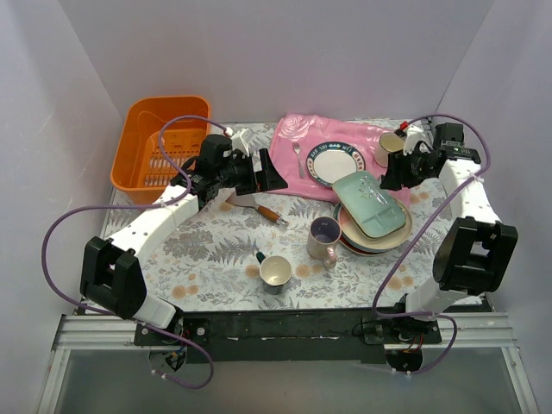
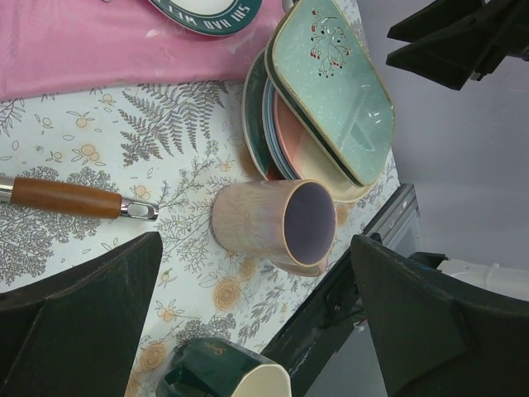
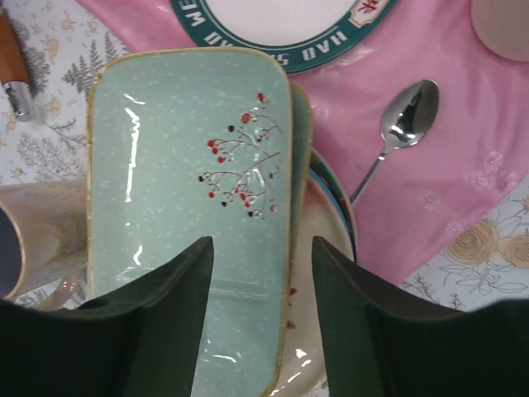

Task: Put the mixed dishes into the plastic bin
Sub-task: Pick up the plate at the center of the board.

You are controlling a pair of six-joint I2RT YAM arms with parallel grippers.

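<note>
The orange plastic bin (image 1: 164, 142) stands at the back left. A mint-green tray-plate (image 1: 371, 203) lies on top of a stack of plates (image 1: 349, 237) at the right. It also shows in the right wrist view (image 3: 182, 182) and the left wrist view (image 2: 331, 91). A lilac mug (image 1: 325, 239) stands upright by the stack and shows in the left wrist view (image 2: 273, 223). My left gripper (image 1: 274, 172) is open and empty above the table's middle (image 2: 256, 240). My right gripper (image 1: 390, 177) is open above the tray-plate's edge (image 3: 262, 241), holding nothing.
A green-rimmed white plate (image 1: 335, 162) and a spoon (image 1: 297, 159) lie on a pink cloth (image 1: 293, 138). A beige cup (image 1: 388, 148) stands at the back right. A wooden-handled utensil (image 1: 267, 211) and a cream mug with a dark handle (image 1: 276, 272) sit in the middle.
</note>
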